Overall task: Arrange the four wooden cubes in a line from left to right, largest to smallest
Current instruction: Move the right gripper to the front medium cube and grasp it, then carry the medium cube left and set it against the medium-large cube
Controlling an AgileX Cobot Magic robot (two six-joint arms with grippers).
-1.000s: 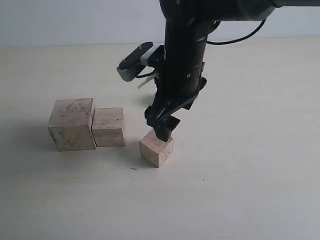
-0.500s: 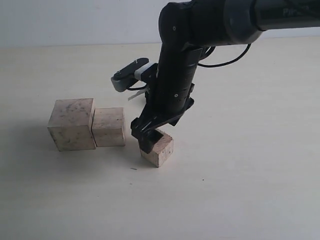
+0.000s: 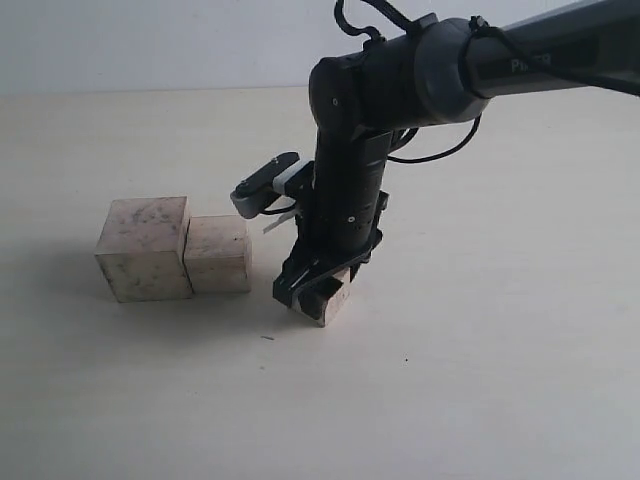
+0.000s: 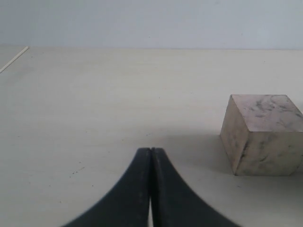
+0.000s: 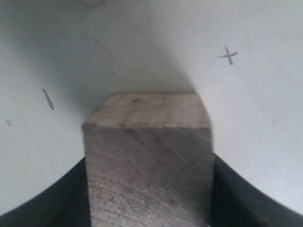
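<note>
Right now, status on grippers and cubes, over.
Left gripper shut, empty. Right gripper clamped on third cube, not yet lifted. Largest cube and second cube touching, in line. Fourth cube not in view; gap to row unobstructed.

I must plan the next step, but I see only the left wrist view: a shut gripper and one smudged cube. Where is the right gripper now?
Observer: The right gripper is low at the table, set around the third cube.
Operator: Is there a gap between the gripper and that cube?
Observer: No. In the right wrist view both fingers lie against its sides.
Operator: And what stands beside my smudged cube?
Observer: In the exterior view the second cube touches the largest cube on its right side. The third cube stands apart from the pair, further right.
</note>
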